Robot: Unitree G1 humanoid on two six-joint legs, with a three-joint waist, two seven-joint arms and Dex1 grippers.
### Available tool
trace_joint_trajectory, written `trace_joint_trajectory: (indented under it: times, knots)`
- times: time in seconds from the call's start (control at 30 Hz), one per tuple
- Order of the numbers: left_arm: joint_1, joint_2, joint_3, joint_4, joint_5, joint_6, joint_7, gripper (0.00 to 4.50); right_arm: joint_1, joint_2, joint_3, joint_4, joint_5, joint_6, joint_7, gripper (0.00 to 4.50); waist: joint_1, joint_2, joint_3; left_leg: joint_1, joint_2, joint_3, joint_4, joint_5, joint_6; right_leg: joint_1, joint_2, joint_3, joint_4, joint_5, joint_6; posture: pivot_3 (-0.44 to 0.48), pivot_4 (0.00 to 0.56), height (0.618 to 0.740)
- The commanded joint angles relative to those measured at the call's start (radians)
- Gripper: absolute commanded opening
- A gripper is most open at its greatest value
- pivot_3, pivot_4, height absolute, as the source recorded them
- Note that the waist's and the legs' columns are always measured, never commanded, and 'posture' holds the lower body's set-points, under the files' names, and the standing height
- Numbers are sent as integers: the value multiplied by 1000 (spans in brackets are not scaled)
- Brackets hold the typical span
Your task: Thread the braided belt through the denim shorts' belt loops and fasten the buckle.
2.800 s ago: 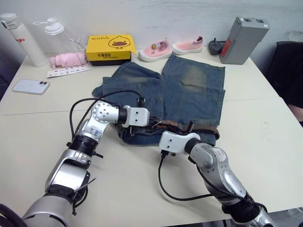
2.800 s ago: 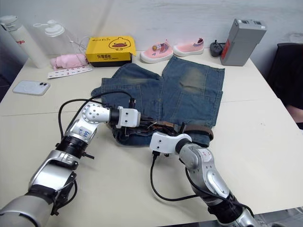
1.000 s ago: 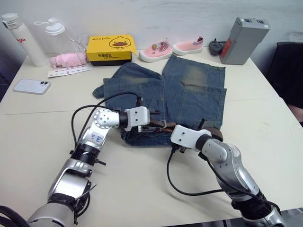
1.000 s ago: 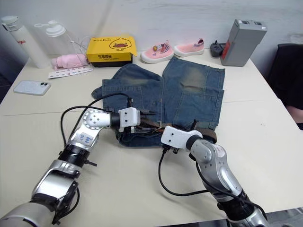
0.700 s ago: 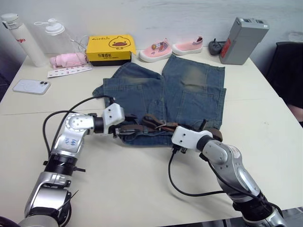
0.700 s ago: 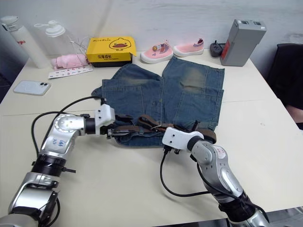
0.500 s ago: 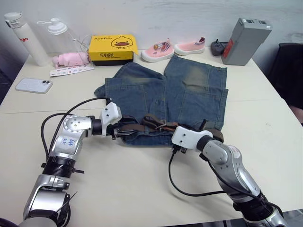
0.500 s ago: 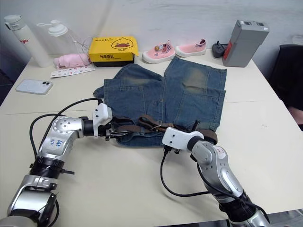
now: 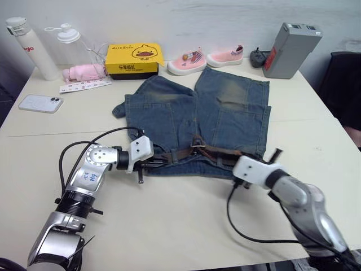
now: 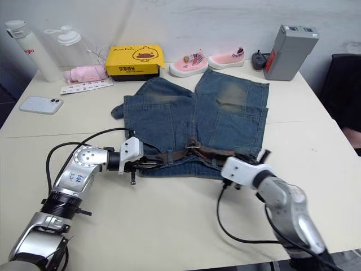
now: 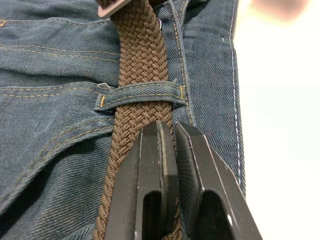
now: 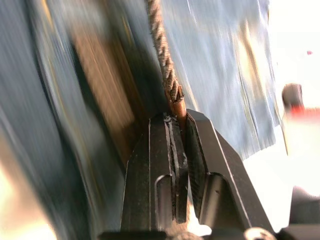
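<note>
The denim shorts lie flat mid-table, waistband toward me. The braided belt runs along that waistband, its silver buckle near the middle. My left gripper is at the waistband's left end, shut on the belt. In the left wrist view the strap passes under a belt loop just ahead of that gripper, with the buckle beyond. My right gripper is at the shorts' right edge; the right wrist view shows it shut on the belt's end.
Along the table's far edge stand two bottles, a pink cloth, a yellow box, pink shoes and a grey box. A phone lies at the far left. A dark chair is off the right side.
My right gripper has moved right, toward the shorts' right edge, with the belt end in it. The belt now lies straighter along the waistband. My left gripper shifted left.
</note>
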Motion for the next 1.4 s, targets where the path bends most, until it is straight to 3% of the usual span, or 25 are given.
trace_joint_trajectory:
  times: [0.03,0.23,0.6,0.8,0.93,1.2,1.4]
  knots:
    - [55,18,-38,59,52,20,-6,454,44,-29,-106,-8,23,-7,-15,0,0,1,-1,2,0,1,-1,0,0,1,0,0,0,0,0,0,150,683]
    - [66,26,-39,46,52,15,1,454,106,-55,-168,22,-5,3,-48,0,2,1,-5,8,0,1,-1,-2,2,7,-1,1,-2,0,0,0,150,683]
    - [60,24,24,-1,-18,64,15,454,19,-27,-28,19,-27,27,-35,0,1,2,-6,9,0,0,-1,-2,2,9,-1,0,-3,0,0,0,150,683]
    - [95,66,97,-98,-110,180,-3,394,-19,-22,13,20,-10,108,21,2664,-5,2,-6,9,1,1,-1,-2,2,8,0,0,-3,0,0,0,150,683]
    - [129,82,164,-206,-198,301,19,394,-10,-12,-29,-21,41,162,48,4486,0,2,-6,9,1,0,-1,-2,2,8,0,0,-3,0,0,0,150,683]
    - [161,116,253,-351,-309,468,41,394,53,-27,-180,-189,316,73,186,4486,4,0,-5,7,1,-2,-1,-2,2,9,0,0,-4,0,0,0,150,683]
    - [173,129,257,-385,-291,441,66,394,58,-44,-156,-175,349,3,175,4486,2,0,-4,8,1,-1,-1,-2,2,9,0,1,-4,0,0,0,150,683]
